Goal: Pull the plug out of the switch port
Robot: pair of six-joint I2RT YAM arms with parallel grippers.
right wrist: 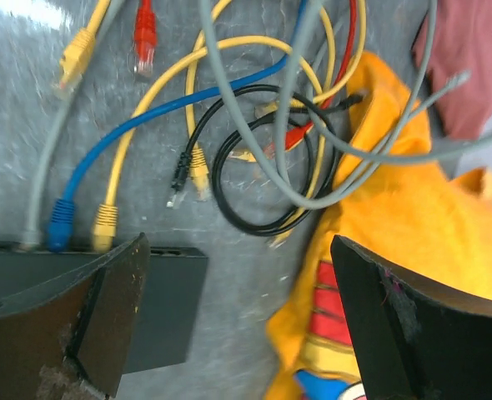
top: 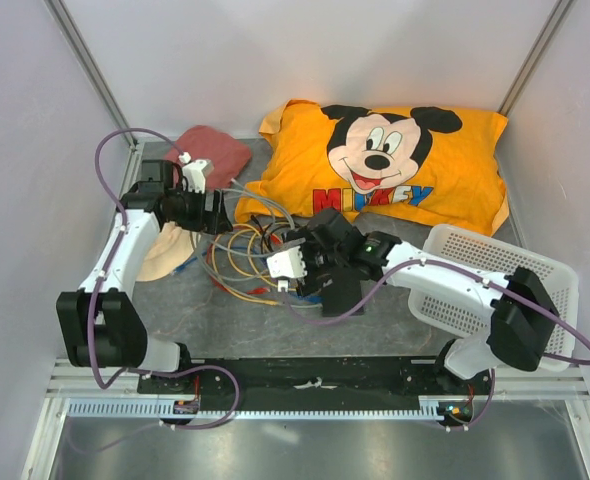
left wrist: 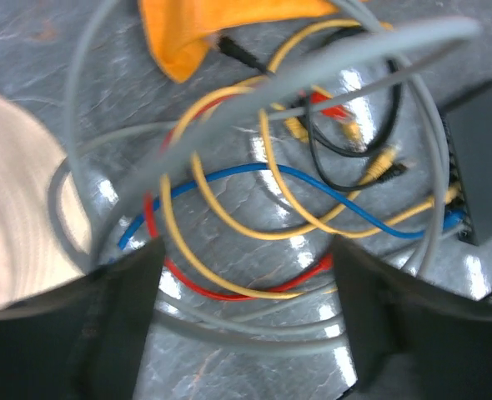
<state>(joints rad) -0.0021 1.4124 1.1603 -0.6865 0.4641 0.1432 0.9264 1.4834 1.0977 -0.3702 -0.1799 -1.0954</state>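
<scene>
Right wrist view puts you at the approach step: the right gripper [right wrist: 238, 246], wide and empty, hangs above the switch [right wrist: 167, 292] on the counter [right wrist: 29, 125], so next centre it on the blue plug [right wrist: 60, 223], close, and pull straight out.

Pillow [top: 395, 165] behind cables [top: 237, 258], switch [right wrist: 169, 287] right of them, basket [top: 480, 262] rightmost

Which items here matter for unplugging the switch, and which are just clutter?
Job: switch; grey plug, blue plug and yellow plug in its ports; right gripper, open nearby.
Clutter: Mickey pillow; white basket; red cloth; loose red plug; black cable.
</scene>
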